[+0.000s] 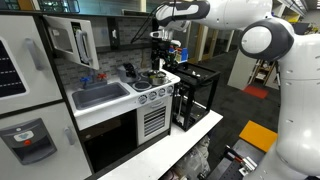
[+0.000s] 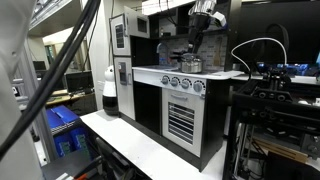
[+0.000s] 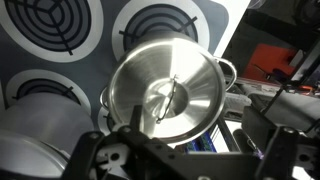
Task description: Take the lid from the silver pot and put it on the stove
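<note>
Covering the silver pot (image 3: pixel 231 70), lid (image 3: pixel 148 72) lying flat, handle (image 3: pixel 168 99) diagonal

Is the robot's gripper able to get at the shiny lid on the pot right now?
Probably yes. In the wrist view the gripper hangs right above the lid, which sits on the silver pot on the stove. The gripper looks open wide, and nothing lies between it and the lid.

The lid (image 3: pixel 165 95) sat on the silver pot (image 3: pixel 106 100), which stood on the stove (image 3: pixel 106 35). One burner (image 3: pixel 55 25) lay at ten o'clock from the pot, and a second burner (image 3: pixel 180 20) at twelve.
</note>
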Motion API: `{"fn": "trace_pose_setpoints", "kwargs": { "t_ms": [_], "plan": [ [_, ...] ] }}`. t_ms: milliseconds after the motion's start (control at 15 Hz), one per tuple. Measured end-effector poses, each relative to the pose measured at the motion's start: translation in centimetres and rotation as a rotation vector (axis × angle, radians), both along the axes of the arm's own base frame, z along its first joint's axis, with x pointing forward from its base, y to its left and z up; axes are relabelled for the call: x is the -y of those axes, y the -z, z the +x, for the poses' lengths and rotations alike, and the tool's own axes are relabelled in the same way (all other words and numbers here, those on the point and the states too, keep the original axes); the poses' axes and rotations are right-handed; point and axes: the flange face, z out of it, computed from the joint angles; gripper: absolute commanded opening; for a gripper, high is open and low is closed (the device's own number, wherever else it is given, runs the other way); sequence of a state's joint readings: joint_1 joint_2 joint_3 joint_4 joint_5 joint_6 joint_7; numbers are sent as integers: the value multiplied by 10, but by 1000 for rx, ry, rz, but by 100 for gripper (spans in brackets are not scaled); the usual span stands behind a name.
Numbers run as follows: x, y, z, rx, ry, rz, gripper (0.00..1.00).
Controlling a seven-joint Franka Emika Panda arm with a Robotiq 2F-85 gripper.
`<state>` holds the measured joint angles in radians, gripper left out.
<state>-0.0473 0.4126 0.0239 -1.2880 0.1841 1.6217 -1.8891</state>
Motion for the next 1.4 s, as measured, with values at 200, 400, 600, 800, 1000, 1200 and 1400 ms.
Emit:
{"fn": "trace_pose_setpoints", "kwargs": {
  "t_ms": [200, 400, 600, 800, 1000, 1200, 1400],
  "plan": [
    [-3, 1, 3, 6, 33, -10, 100],
    [-6, 2, 5, 13, 68, -11, 100],
    [-8, 3, 7, 18, 91, -13, 100],
    [-9, 3, 8, 21, 101, -14, 100],
    [-9, 3, 8, 22, 104, -16, 100],
    [-9, 3, 8, 22, 105, -17, 100],
    [-9, 4, 8, 22, 106, -17, 100]
  ]
}}
